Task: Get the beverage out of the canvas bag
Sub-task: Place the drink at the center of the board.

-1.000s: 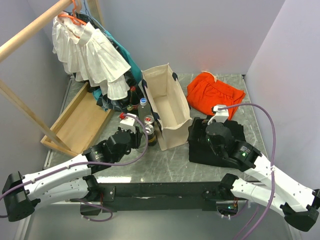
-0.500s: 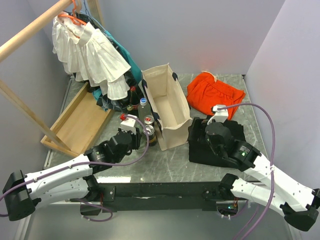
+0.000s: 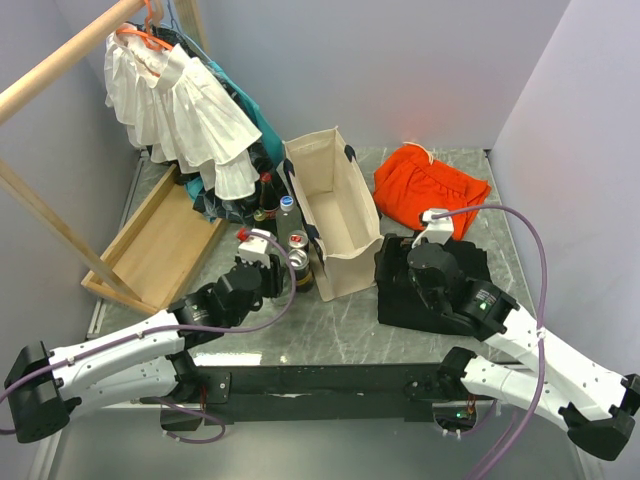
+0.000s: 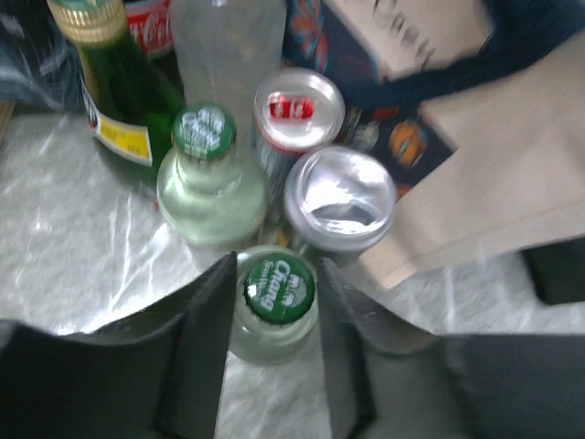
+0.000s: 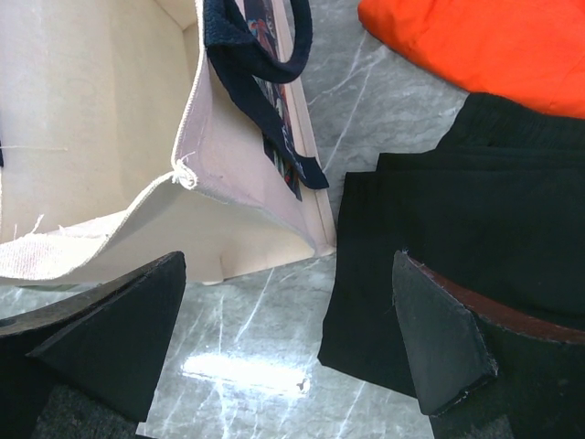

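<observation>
The bottle (image 4: 279,291), a clear glass one with a green cap, is out of the canvas bag (image 3: 338,205) and stands upright on the table (image 3: 340,330) just to the left of the bag's near corner. Its long axis is vertical and its cap points straight up at the left wrist camera. The left gripper (image 4: 276,265) reaches it from the near side, its two fingers (image 4: 206,338) partly open and lying against the bottle's shoulders on either side; the wrist view is blurred, but both look to be touching the glass. The bottle sits at the near edge of a tight cluster of drinks: a second green-capped bottle (image 4: 206,137) just behind it and two cans (image 4: 340,197) between it and the bag. The bag stands open-mouthed, its inside bare in the top view. The right gripper (image 5: 286,258) hangs spread wide and holds nothing, above the gap between the bag's near right corner and a folded black cloth (image 5: 457,229). Against half a second ago, the left wrist has shifted only slightly, the right wrist has edged a little toward the bag, and the bag and drinks have stayed put.
</observation>
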Controlling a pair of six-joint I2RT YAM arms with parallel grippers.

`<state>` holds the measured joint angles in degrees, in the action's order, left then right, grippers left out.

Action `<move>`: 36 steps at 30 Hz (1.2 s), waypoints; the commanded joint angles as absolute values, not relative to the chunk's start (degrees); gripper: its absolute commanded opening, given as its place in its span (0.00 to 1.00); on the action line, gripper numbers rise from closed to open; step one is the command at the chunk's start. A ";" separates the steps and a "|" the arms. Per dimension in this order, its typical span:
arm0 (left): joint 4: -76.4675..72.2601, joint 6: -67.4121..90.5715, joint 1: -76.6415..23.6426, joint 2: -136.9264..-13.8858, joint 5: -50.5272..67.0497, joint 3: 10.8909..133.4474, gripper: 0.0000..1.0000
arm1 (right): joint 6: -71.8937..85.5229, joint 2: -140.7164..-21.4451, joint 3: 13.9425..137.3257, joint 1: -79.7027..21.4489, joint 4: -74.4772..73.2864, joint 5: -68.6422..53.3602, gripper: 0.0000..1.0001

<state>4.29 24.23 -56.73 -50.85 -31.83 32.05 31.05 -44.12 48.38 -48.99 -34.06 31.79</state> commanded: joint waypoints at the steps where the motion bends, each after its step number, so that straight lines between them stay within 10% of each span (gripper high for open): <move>1: -3.43 25.66 -56.87 -49.57 -33.75 33.40 0.48 | 31.20 -44.30 48.43 -49.39 -32.26 32.17 1.00; 14: -2.02 25.66 -56.87 -48.25 -33.93 33.75 0.63 | 31.46 -44.21 48.34 -49.31 -32.43 31.90 1.00; 20: 5.79 24.96 -56.87 -48.87 -33.75 39.89 0.96 | 30.85 -44.38 48.78 -49.13 -32.43 31.73 1.00; 36: 12.92 19.34 -56.87 -49.83 -31.64 52.11 0.96 | 30.67 -43.86 49.57 -49.22 -33.31 33.40 1.00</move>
